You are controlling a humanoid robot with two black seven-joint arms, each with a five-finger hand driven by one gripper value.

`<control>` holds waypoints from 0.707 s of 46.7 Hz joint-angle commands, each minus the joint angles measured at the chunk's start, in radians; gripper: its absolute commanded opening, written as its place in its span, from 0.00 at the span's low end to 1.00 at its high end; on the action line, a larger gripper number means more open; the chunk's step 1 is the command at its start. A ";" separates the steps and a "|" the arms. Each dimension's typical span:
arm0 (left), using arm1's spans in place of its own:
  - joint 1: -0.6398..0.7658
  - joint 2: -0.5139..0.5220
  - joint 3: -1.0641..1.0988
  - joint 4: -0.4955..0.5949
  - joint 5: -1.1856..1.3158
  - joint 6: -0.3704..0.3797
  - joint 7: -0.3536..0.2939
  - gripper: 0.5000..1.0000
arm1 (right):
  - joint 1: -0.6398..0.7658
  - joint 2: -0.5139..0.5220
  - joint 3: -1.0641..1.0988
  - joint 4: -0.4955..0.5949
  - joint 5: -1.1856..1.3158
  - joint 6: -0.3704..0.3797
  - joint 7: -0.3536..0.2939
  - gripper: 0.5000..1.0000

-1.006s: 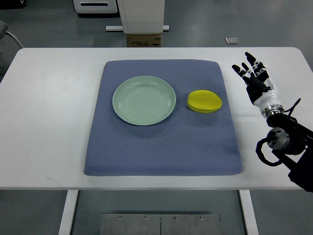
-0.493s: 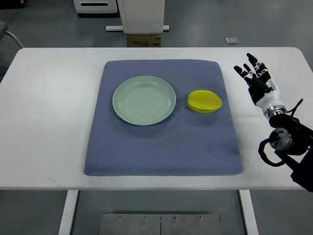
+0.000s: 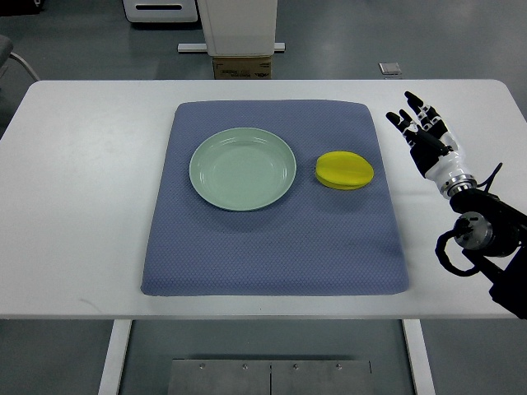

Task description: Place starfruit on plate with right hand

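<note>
- The task is at its beginning: the starfruit (image 3: 344,170) lies on the blue mat (image 3: 272,247), just beside the plate (image 3: 243,169) on its right side, and nothing holds it.
- The plate is pale green and has nothing in it; it stands on the mat, a little left of the mat's middle.
- The right hand (image 3: 426,138) is over the bare white tabletop (image 3: 82,181), to the right of the mat and apart from the starfruit. Its fingers (image 3: 411,102) are spread and point away from the robot; the hand is released and grasps nothing.
- The left hand does not show in the view.
- In my judgement all steps are left: the hand must go to the left over the fruit, close on it, lift it, carry it over the plate and set it down.
- The fruit looks smooth and rather flat, so I think the grasp needs care, or it can slip.
- The mat has a fine dotted texture and lies flat, covering the middle of the tabletop.
- Beyond the far edge of the tabletop there is a grey floor, a white stand (image 3: 239,26) with a brown box (image 3: 241,67) at its base, and a small square object (image 3: 390,68) on the floor.
</note>
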 commanded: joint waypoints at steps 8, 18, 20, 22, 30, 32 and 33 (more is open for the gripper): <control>0.000 0.000 0.000 0.000 0.000 0.000 0.000 1.00 | 0.009 -0.004 0.000 -0.005 0.000 0.018 -0.005 1.00; 0.000 0.000 0.000 0.000 0.000 0.000 0.000 1.00 | 0.024 -0.011 -0.021 -0.026 -0.019 0.018 -0.008 1.00; 0.000 0.000 0.000 0.000 0.000 0.000 0.000 1.00 | 0.028 -0.011 -0.021 -0.024 -0.019 0.021 -0.008 1.00; 0.000 0.000 0.000 0.000 0.000 0.000 0.000 1.00 | 0.030 -0.014 -0.021 -0.026 -0.019 0.025 -0.008 1.00; 0.000 0.000 0.000 0.000 0.000 0.000 0.000 1.00 | 0.044 -0.011 -0.018 -0.075 -0.020 0.033 0.004 1.00; 0.000 0.000 0.000 0.000 0.000 0.000 0.000 1.00 | 0.048 -0.005 -0.014 -0.103 -0.019 0.035 0.004 1.00; 0.000 0.000 0.000 0.000 0.000 0.000 0.000 1.00 | 0.048 -0.005 -0.014 -0.115 -0.019 0.035 0.004 1.00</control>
